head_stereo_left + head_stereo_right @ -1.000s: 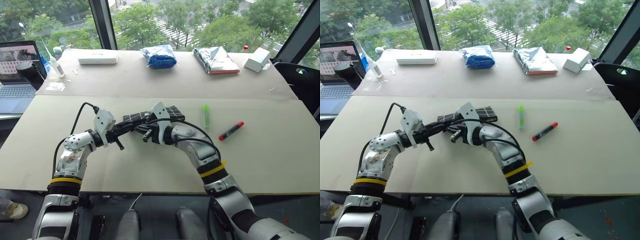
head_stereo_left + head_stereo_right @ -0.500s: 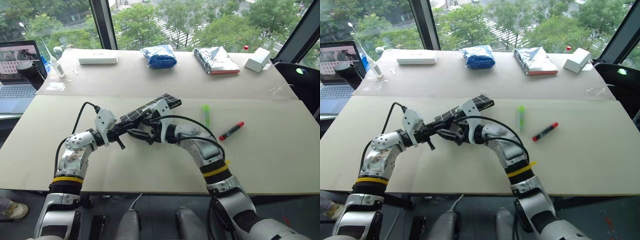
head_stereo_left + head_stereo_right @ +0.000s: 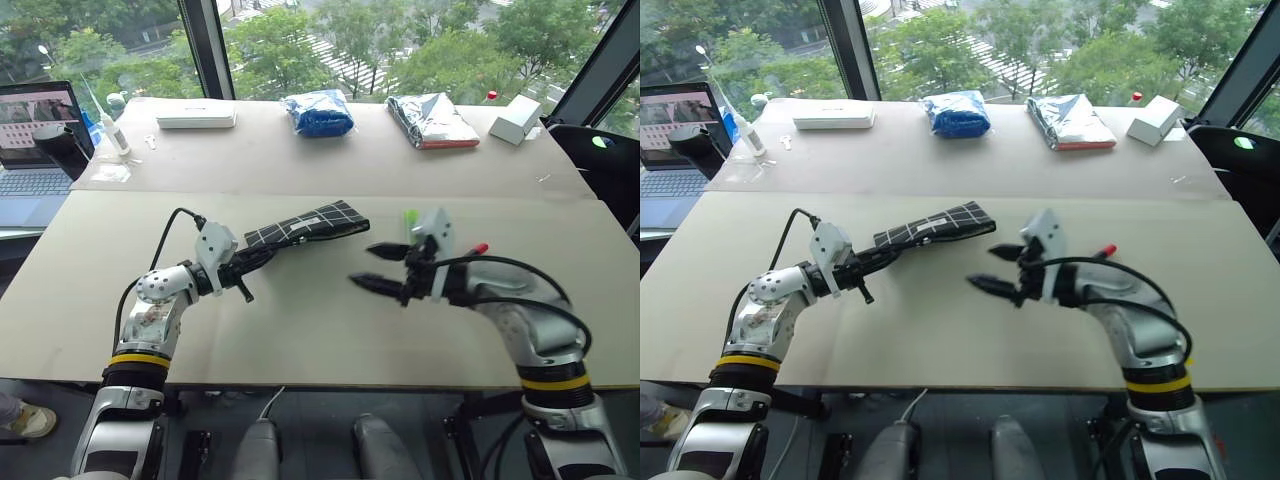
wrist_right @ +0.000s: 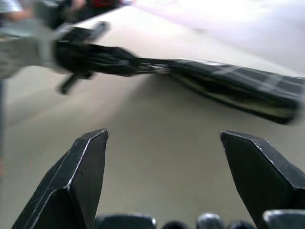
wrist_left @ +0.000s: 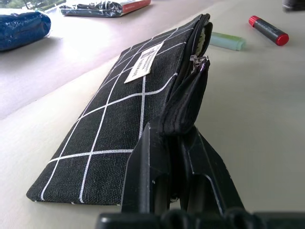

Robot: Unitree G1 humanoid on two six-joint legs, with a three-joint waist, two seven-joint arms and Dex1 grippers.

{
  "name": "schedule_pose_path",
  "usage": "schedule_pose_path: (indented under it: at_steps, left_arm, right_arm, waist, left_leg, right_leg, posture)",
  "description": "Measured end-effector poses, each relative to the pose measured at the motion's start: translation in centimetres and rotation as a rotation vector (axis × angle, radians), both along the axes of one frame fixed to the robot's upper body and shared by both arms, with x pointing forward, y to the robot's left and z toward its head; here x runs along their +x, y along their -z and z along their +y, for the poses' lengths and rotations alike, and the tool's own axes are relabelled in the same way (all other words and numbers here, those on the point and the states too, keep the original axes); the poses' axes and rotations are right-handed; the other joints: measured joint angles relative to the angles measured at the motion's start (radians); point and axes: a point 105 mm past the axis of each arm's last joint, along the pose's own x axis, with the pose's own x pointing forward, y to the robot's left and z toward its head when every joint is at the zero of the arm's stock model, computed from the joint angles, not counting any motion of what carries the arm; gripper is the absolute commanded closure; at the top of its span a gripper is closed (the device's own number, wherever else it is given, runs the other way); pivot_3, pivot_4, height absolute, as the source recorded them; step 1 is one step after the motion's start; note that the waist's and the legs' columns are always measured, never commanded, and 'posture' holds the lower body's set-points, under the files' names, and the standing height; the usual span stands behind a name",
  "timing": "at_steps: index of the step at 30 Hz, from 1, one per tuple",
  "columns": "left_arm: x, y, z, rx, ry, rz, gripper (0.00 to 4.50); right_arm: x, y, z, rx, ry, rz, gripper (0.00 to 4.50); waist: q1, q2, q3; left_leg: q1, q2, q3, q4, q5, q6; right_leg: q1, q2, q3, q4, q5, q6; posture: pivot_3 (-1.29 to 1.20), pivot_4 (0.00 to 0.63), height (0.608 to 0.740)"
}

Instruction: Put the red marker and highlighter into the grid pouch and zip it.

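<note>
Matt woven cloth grid pouch (image 5: 119, 114), glossy silver packet (image 3: 430, 120)

Beige table (image 3: 300, 330) of two boards, front and rear, meeting at a seam. Front board: highlighter (image 3: 411, 219) and red marker (image 5: 267, 30) lying side by side to the right, apart from each other. Rear board, left to right: glue bottle (image 3: 110, 130), flat white case (image 3: 196, 117), blue bag (image 3: 317, 113), silver packet (image 3: 431, 120), white box (image 3: 515, 119). Laptop (image 3: 35, 150) at the far left edge
</note>
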Motion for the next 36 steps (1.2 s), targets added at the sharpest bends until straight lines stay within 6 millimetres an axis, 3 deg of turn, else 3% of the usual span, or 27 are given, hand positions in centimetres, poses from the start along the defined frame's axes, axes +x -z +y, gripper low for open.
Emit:
schedule_pose_path:
  at_steps: [1,3,5,10,18,22,27,36]
  left_arm:
    - [-0.1,0.0,-0.1,-0.002,0.002,-0.002,4.5]
    - [-0.2,0.2,0.0,-0.002,-0.001,0.001,4.5]
    - [-0.2,0.2,-0.1,-0.003,0.0,0.0,4.5]
    - [-0.2,0.3,-0.4,-0.002,0.006,-0.007,4.5]
    - [-0.1,0.6,-0.7,-0.014,0.009,-0.008,4.5]
    - [-0.1,0.7,-0.8,-0.019,0.01,-0.006,4.5]
    - [-0.1,0.7,-0.9,-0.022,0.007,-0.007,4.5]
    - [-0.5,1.0,-0.7,-0.021,-0.006,-0.003,4.5]
  right_arm:
    - [0.8,-0.2,-2.3,-0.017,0.138,-0.009,0.38]
    - [1.3,-0.6,-5.1,-0.039,0.295,-0.025,0.38]
    - [1.1,-0.5,-6.2,0.001,0.411,-0.021,0.38]
    - [0.1,1.3,-6.6,0.131,0.624,0.054,0.38]
    - [-1.1,0.8,-8.0,0.14,0.882,0.029,0.38]
    - [-1.5,1.1,-7.7,0.106,0.908,0.021,0.38]
    - [-1.5,2.9,-6.0,0.086,0.907,0.08,0.38]
    - [-0.7,4.3,-7.3,0.06,0.994,0.107,0.38]
  waist:
    - [0.002,0.0,0.0]
    - [0.007,0.0,0.0]
    - [0.01,0.0,0.0]
    - [0.011,0.0,0.0]
    - [0.016,0.0,0.0]
    - [0.015,0.0,0.0]
    - [0.013,0.0,0.0]
    - [0.014,0.0,0.0]
  left_leg:
    - [0.0,0.0,0.0,0.0,0.0,0.0]
    - [0.0,0.0,0.0,-0.001,0.0,0.0]
    - [0.0,0.0,0.0,-0.002,0.0,0.0]
    - [0.0,0.0,0.0,-0.001,0.0,0.0]
    - [0.0,0.0,0.001,-0.001,0.0,0.0]
    - [0.0,0.0,0.0,-0.002,0.0,0.0]
    - [0.0,0.0,0.001,-0.001,0.0,0.0]
    - [0.0,0.0,0.001,-0.001,0.0,0.0]
  right_leg:
    - [0.0,0.0,0.0,0.0,0.001,-0.001]
    - [0.0,0.0,0.0,-0.001,0.001,-0.002]
    - [0.0,0.0,0.0,-0.001,0.002,-0.003]
    - [0.0,0.0,0.001,-0.001,0.002,-0.003]
    - [0.0,0.0,0.001,-0.001,0.001,-0.002]
    - [0.0,0.0,0.001,-0.001,0.001,-0.002]
    - [0.0,0.0,0.001,-0.001,0.001,-0.002]
    - [0.0,0.0,0.001,-0.001,0.001,-0.003]
  posture:
    - [0.0,0.15,0.74]
    - [0.0,0.15,0.74]
    - [0.0,0.15,0.74]
    - [0.0,0.15,0.74]
    - [0.0,0.15,0.74]
    - [0.0,0.15,0.74]
    - [0.0,0.15,0.74]
    - [0.0,0.15,0.74]
